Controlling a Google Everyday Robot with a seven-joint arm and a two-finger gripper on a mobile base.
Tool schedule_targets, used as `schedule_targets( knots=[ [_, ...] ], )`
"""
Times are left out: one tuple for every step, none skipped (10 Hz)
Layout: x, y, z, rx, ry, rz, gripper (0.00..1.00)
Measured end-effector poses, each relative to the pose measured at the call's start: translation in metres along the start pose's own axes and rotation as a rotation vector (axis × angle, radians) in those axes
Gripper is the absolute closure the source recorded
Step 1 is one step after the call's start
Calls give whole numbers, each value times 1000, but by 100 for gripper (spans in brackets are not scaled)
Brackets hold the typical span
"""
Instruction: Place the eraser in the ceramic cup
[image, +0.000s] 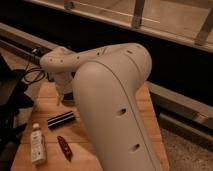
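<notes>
Counter (46, 99): it sits under everything, and the arm hides its middle.
Arm (112, 105): in front, reaching over the counter from the right to the back left.
Hand (62, 95): at the arm's far end, low over the back left of the counter, behind the eraser.
Eraser (61, 119): flat on the counter, left of the arm.
Bottle (36, 144): lying on the counter, in front and left of the eraser.
Small oblong thing (64, 147): on the counter, right of the bottle, in front of the eraser.
Cables (31, 75): past the counter's back left corner.
</notes>
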Motion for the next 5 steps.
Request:
schedule_targets(
  knots=[
    [-4, 1, 6, -60, 20, 60, 20],
    [-3, -3, 13, -95, 44, 124, 20],
    [-4, -4, 27, -137, 72, 214, 20],
    [-2, -3, 44, -178, 99, 341, 20],
    [1, -8, 52, -193, 115, 435, 20]
  ],
)
